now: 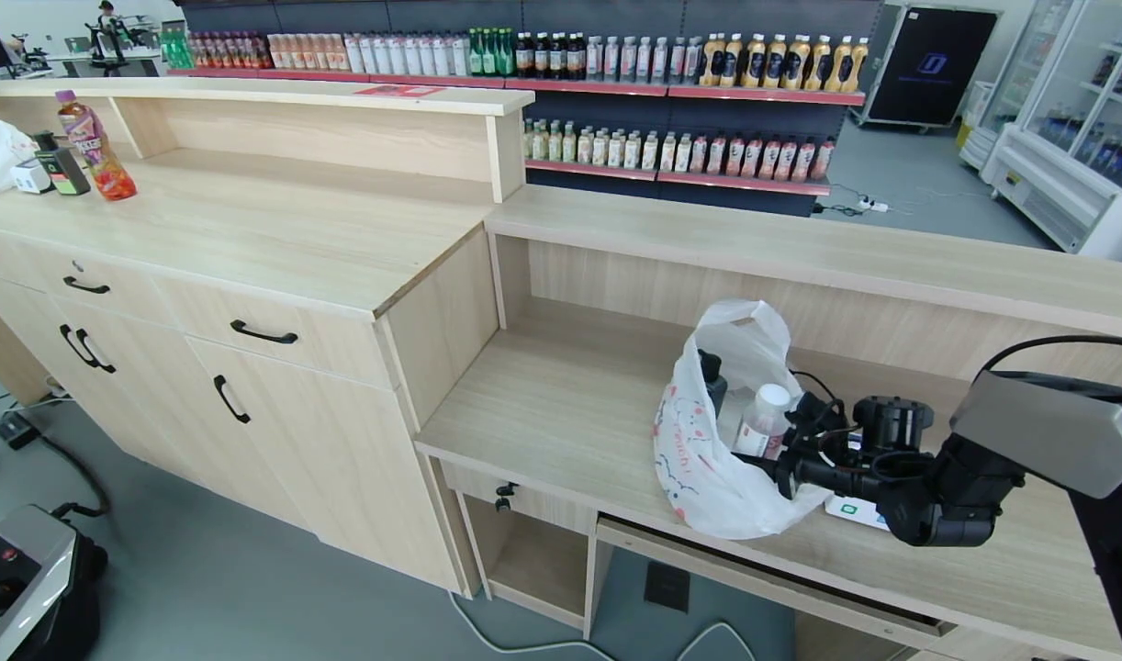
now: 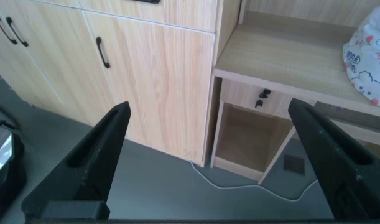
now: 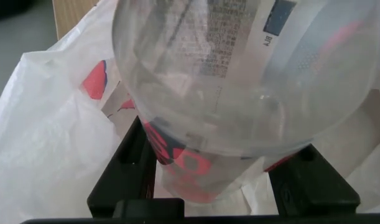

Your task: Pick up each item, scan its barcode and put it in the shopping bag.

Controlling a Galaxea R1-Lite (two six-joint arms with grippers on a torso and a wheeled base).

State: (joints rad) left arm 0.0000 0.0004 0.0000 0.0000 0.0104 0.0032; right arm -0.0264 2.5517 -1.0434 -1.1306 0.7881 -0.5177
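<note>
Right gripper [image 1: 774, 447] is clamped on a bottle [image 1: 761, 424] inside the open mouth of the bag [image 1: 708, 477], which sits at 4 o'clock in the head view on the low counter [image 1: 561, 404]. Its long axis stands near upright, the white cap toward 12 o'clock, leaning slightly to 1. The body is clear plastic with a red-and-white label. Left gripper [image 2: 208, 162] hangs wide open over the grey floor [image 2: 152, 186] beside the cabinet [image 2: 165, 81].

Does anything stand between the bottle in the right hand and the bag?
Nothing visible does. The right hand holds the bottle at the bag's open mouth. A dark bottle already inside stands beside it, not across the opening.
</note>
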